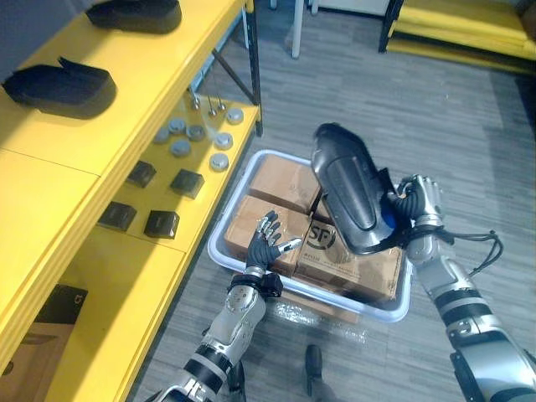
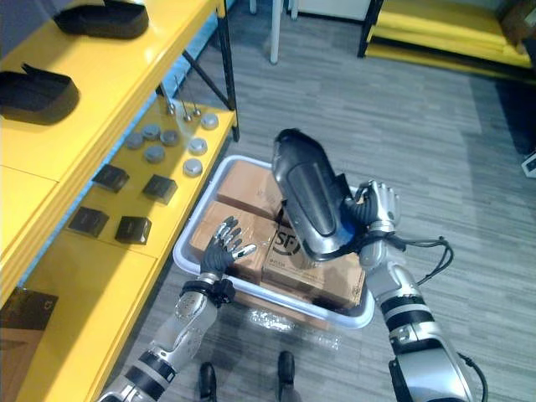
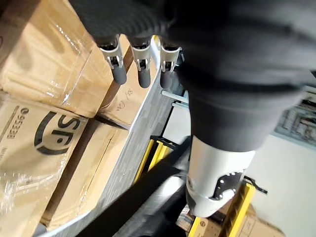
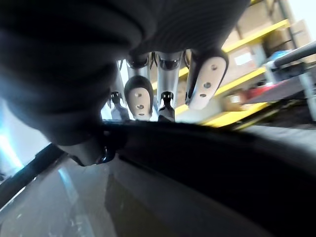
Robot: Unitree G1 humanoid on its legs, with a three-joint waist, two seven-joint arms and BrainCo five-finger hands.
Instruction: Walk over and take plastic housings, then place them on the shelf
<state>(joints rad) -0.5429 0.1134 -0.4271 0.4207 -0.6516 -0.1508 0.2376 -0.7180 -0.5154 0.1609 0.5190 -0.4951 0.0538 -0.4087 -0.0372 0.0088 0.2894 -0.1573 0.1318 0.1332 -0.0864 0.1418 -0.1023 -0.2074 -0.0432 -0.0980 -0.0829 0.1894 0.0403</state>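
My right hand (image 1: 416,203) is shut on a long black plastic housing (image 1: 347,186), gripping its lower edge and holding it tilted above the white bin (image 1: 219,254). The right wrist view has my fingers (image 4: 140,95) curled over the housing's dark rim (image 4: 207,153). My left hand (image 1: 266,241) hovers open over the cardboard boxes (image 1: 251,219) at the bin's left side, holding nothing. Two more black housings (image 1: 63,86) (image 1: 138,14) lie on the top level of the yellow shelf (image 1: 126,109) at the upper left.
The shelf's lower level carries small black blocks (image 1: 186,182), grey round caps (image 1: 180,147) and a few metal pins (image 1: 211,105). A black shelf leg (image 1: 254,75) stands by the bin's far corner. Grey floor (image 1: 419,109) spreads to the right; another yellow rack (image 1: 469,25) stands at the back.
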